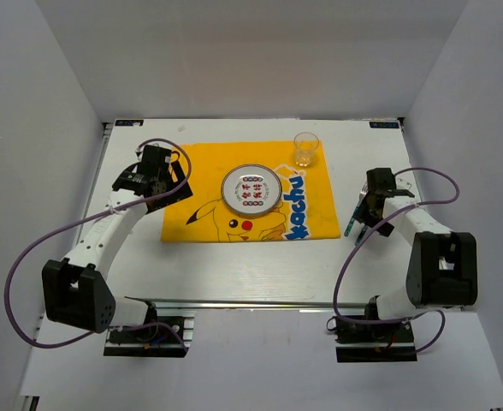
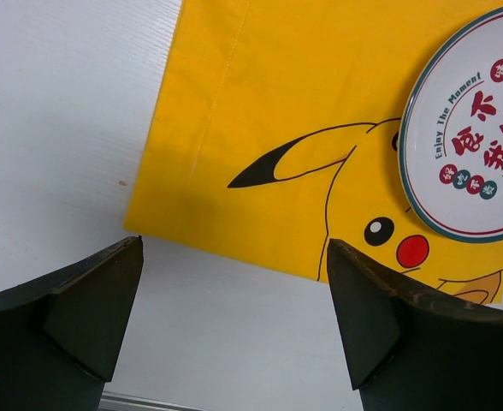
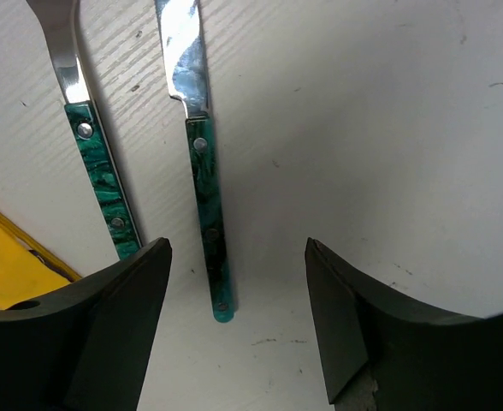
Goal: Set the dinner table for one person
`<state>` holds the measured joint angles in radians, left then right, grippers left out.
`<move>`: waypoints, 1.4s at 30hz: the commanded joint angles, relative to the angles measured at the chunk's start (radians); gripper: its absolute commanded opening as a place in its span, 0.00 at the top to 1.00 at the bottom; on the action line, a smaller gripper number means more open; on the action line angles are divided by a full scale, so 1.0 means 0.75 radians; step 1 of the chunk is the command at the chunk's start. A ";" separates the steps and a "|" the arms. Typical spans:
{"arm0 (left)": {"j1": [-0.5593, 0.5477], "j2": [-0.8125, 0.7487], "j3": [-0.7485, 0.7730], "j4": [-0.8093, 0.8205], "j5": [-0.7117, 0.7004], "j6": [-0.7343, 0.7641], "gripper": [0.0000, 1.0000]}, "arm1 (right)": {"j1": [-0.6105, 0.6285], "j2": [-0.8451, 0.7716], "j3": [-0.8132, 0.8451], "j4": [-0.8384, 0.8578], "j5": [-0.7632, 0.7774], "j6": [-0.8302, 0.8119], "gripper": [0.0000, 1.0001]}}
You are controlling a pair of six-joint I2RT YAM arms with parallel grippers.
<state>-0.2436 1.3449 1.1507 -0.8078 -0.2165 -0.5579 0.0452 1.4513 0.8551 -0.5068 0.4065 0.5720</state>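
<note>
The white dinner table (image 1: 234, 265) carries a yellow Pikachu cloth (image 1: 247, 201) with a round printed plate (image 1: 250, 190) on it and a clear glass (image 1: 306, 148) at the cloth's far right corner. A knife (image 3: 202, 180) and a fork (image 3: 93, 163), both with green handles, lie side by side on the table right of the cloth, also seen in the top view (image 1: 352, 223). My right gripper (image 3: 239, 325) is open and empty above the knife handle's end. My left gripper (image 2: 234, 317) is open and empty above the table beside the cloth's left edge (image 2: 260, 103).
White walls enclose the table on three sides. A metal rail (image 1: 251, 302) runs along the front edge. The plate (image 2: 474, 137) shows at the right of the left wrist view. A corner of the cloth (image 3: 3, 274) lies left of the fork.
</note>
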 commanded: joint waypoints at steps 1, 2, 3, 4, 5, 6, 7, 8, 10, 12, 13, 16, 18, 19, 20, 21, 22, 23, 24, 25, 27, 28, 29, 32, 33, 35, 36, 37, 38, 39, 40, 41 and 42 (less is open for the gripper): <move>0.004 -0.036 -0.004 0.022 0.023 0.020 0.02 | -0.013 0.051 0.062 0.093 -0.045 -0.002 0.31; 0.004 -0.036 -0.006 0.024 0.021 0.022 0.02 | -0.015 0.061 0.071 0.101 -0.043 0.000 0.31; 0.004 -0.038 -0.006 0.024 0.019 0.020 0.02 | -0.015 0.085 0.075 0.109 -0.043 0.000 0.32; 0.004 -0.040 -0.004 0.024 0.017 0.024 0.02 | -0.025 0.102 0.083 0.109 -0.041 -0.010 0.34; 0.004 -0.038 -0.004 0.024 0.017 0.024 0.02 | -0.023 0.130 0.089 0.109 -0.041 -0.010 0.34; 0.004 -0.038 -0.006 0.022 0.017 0.026 0.02 | -0.025 0.145 0.093 0.117 -0.049 -0.014 0.36; 0.004 -0.040 -0.004 0.022 0.015 0.026 0.02 | -0.026 0.157 0.097 0.119 -0.053 -0.022 0.38; 0.004 -0.040 -0.004 0.020 0.015 0.026 0.02 | -0.023 0.180 0.097 0.119 -0.053 -0.022 0.38; 0.004 -0.040 -0.002 0.022 0.015 0.026 0.02 | -0.026 0.196 0.085 0.121 -0.053 -0.016 0.43; 0.004 -0.040 -0.002 0.020 0.011 0.028 0.02 | -0.032 0.202 0.065 0.136 -0.061 -0.010 0.48; 0.004 -0.038 -0.002 0.024 0.010 0.028 0.02 | -0.028 0.200 0.050 0.162 -0.075 -0.010 0.48; 0.004 -0.032 -0.002 0.022 0.013 0.028 0.02 | -0.040 0.216 0.016 0.181 -0.102 -0.020 0.57; 0.004 -0.030 0.000 0.020 0.015 0.028 0.02 | -0.044 0.235 0.015 0.175 -0.102 -0.020 0.73; 0.004 -0.030 0.000 0.022 0.013 0.028 0.02 | -0.046 0.231 0.007 0.175 -0.100 -0.020 0.74; 0.004 -0.030 0.000 0.020 0.013 0.030 0.02 | -0.044 0.225 0.003 0.175 -0.098 -0.018 0.78; 0.004 -0.030 0.000 0.022 0.011 0.030 0.02 | -0.044 0.221 -0.003 0.175 -0.090 -0.018 0.78; 0.004 -0.032 -0.002 0.024 0.008 0.030 0.02 | -0.046 0.211 -0.007 0.175 -0.090 -0.014 0.78; 0.004 -0.030 -0.002 0.024 0.010 0.030 0.02 | -0.044 0.210 -0.011 0.175 -0.094 -0.018 0.79; 0.004 -0.030 0.000 0.024 0.013 0.032 0.02 | -0.044 0.208 -0.013 0.179 -0.100 -0.020 0.79; 0.004 -0.032 0.000 0.022 0.013 0.032 0.02 | -0.048 0.210 -0.017 0.185 -0.104 -0.024 0.82; 0.004 -0.032 -0.002 0.024 0.013 0.032 0.02 | -0.082 0.219 -0.036 0.193 -0.114 -0.026 0.82; 0.004 -0.032 -0.002 0.024 0.011 0.032 0.02 | -0.085 0.219 -0.042 0.199 -0.121 -0.030 0.81; 0.004 -0.032 -0.002 0.022 0.008 0.032 0.02 | -0.087 0.221 -0.054 0.203 -0.127 -0.035 0.80; 0.004 -0.034 -0.002 0.024 0.006 0.034 0.02 | -0.091 0.215 -0.085 0.215 -0.139 -0.043 0.81; 0.004 -0.032 -0.002 0.022 0.008 0.034 0.02 | -0.091 0.215 -0.095 0.224 -0.145 -0.045 0.89; 0.004 -0.032 -0.002 0.024 0.008 0.034 0.02 | -0.095 0.204 -0.107 0.216 -0.133 -0.037 1.00; 0.004 -0.032 -0.002 0.024 0.010 0.034 0.02 | -0.095 0.188 -0.109 0.207 -0.123 -0.031 1.00; 0.004 -0.032 -0.002 0.026 0.008 0.032 0.02 | -0.097 0.170 -0.107 0.197 -0.102 -0.022 1.00; 0.004 -0.032 -0.004 0.026 0.008 0.034 0.02 | -0.095 0.125 -0.101 0.181 -0.094 -0.018 1.00; 0.004 -0.032 -0.004 0.030 0.008 0.034 0.02 | -0.097 0.096 -0.093 0.167 -0.084 -0.010 1.00; 0.004 -0.030 -0.004 0.030 0.006 0.034 0.02 | -0.097 0.068 -0.083 0.148 -0.051 -0.002 1.00; 0.004 -0.032 -0.004 0.030 0.006 0.034 0.02 | -0.095 0.035 -0.069 0.114 -0.037 -0.002 1.00; 0.004 -0.032 -0.004 0.030 0.008 0.034 0.02 | -0.095 -0.034 -0.036 0.099 -0.014 -0.004 1.00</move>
<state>-0.2436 1.3445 1.1507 -0.8001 -0.2131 -0.5392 -0.0170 1.5249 0.8032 -0.3569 0.3252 0.5594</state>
